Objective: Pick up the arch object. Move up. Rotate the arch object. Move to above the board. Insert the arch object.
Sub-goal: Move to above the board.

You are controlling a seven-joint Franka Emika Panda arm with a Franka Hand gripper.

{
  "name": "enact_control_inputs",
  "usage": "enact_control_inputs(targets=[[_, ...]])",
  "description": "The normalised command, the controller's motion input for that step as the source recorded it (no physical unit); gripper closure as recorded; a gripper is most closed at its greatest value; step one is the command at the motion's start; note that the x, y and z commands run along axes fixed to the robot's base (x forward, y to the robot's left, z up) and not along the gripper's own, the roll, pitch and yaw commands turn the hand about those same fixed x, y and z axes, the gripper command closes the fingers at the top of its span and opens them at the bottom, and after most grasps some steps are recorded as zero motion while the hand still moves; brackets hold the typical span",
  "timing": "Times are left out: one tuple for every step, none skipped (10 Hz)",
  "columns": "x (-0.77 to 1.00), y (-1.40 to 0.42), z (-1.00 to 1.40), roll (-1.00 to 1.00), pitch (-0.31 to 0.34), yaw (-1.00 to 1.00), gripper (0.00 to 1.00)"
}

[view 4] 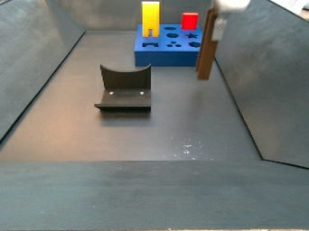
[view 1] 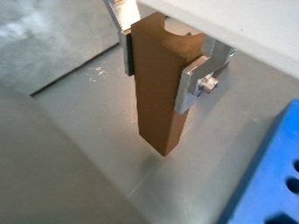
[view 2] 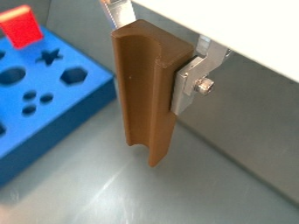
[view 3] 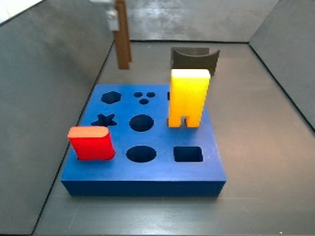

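End effector [view 2: 158,61], clamped on brown arch object [view 2: 146,96], hung upright beside the board [view 3: 145,138]; risk: slippage during rotation, causing misalignment at insertion.

My two wrist cameras sit close above the claw [view 1: 160,66], looking down past it at the counter [view 1: 70,175]. Each catches an edge of the board [view 2: 52,96]. A side view looks down from near the board's front, toward the far wall. A side view faces the opposite way, I think, from farther back. Both share the board [view 3: 145,138] and fixture [view 4: 123,90].
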Motion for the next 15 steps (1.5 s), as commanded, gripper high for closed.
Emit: enact_control_inputs(targets=[[-0.38,-0.24,1.00,-0.08,0.023,0.00,1.00],[-0.32,-0.21,1.00,-0.10,0.031,0.00,1.00],[-0.28,-0.18,1.00,-0.11,0.031,0.00,1.00],[-0.25,-0.15,1.00,-0.11,0.021,0.01,1.00],[-0.18,-0.10,0.83,-0.11,0.012,0.00,1.00],[-0.12,-0.07,0.67,-0.11,0.011,0.00,1.00],[-0.08,-0.04,0.51,-0.12,0.025,-0.01,1.00],[-0.03,-0.03,0.30,-0.13,0.050,-0.01,1.00],[0.76,-1.00,0.47,0.00,0.051,1.00,1.00],[0.78,-1.00,0.42,0.00,0.053,1.00,1.00],[0.80,-1.00,0.40,0.02,0.072,1.00,1.00],[0.84,-1.00,0.43,0.01,0.083,1.00,1.00],[0.84,-1.00,0.43,0.01,0.085,1.00,1.00],[0.84,-1.00,0.42,0.02,0.092,1.00,1.00],[0.88,-1.00,0.42,0.03,0.098,1.00,1.00]])
